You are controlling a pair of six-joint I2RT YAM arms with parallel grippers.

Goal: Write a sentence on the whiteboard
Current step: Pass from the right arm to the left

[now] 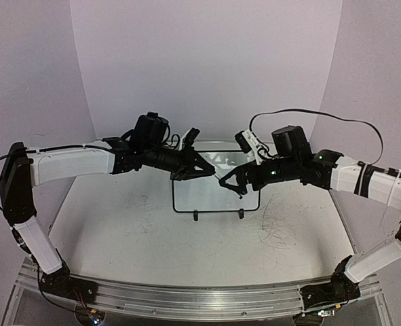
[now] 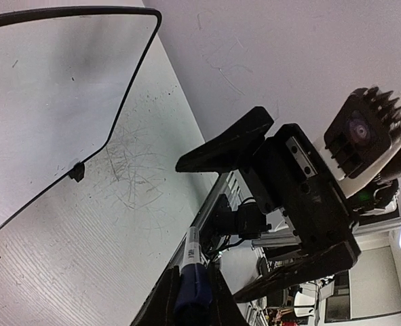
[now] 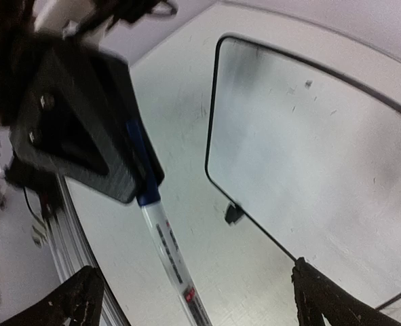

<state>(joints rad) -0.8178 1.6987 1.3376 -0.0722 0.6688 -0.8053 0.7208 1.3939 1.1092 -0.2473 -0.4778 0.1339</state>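
Resting on the scuffed white table (image 1: 153, 244), midway between the two arms, the whiteboard (image 1: 207, 195) is seen with its two small black feet (image 1: 196, 216) at the near edge. In the overhead view its upper part is covered by both claws, which meet above it. Grey scribbles (image 1: 275, 227) are marked on the table just right of the board, and a black cable (image 1: 309, 114) is looped over the right arm. The left gripper (image 1: 209, 170) is closed tightly on a marker (image 3: 167, 248), gripped at its blue end. The white barrel is pointed towards the right gripper (image 1: 231, 185), whose fingers (image 3: 78, 302) are spread wide and touch nothing. From above the marker can hardly be made out. Dark print and a red mark are carried on the barrel, but the letters are too blurred to be read. Grey smudges and specks are shown on the board's face, and part of the board is cut off in both wrist views.
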